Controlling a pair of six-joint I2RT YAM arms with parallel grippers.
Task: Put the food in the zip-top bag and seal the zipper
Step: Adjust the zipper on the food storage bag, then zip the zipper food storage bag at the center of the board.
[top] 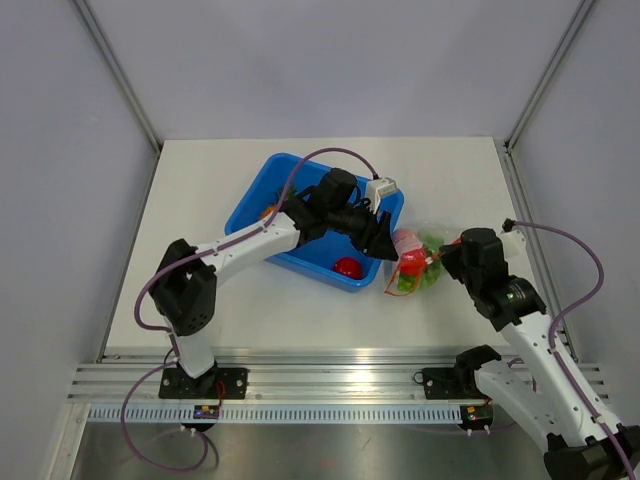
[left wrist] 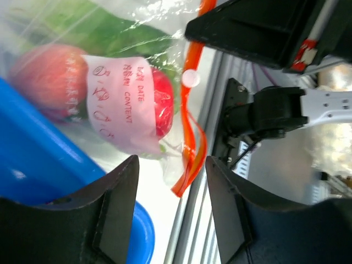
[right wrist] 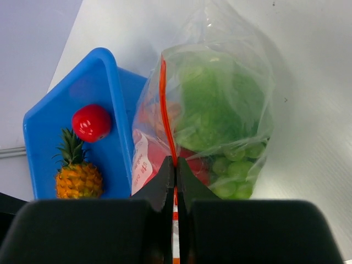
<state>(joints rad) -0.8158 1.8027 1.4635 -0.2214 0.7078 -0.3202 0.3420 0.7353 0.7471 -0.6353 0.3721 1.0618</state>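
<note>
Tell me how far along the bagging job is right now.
Done: the green cabbage and a pink peach sit inside the zip-top bag. In hand: the right gripper is shut on the zipper, while the left gripper stands open beside the bag's mouth. Left: the pineapple and a round red fruit lie in the blue tub, not bagged, and the seal is unconfirmed.

Tub blue; zipper orange-red; bag clear; cabbage green; pineapple orange-yellow; round fruit red.
</note>
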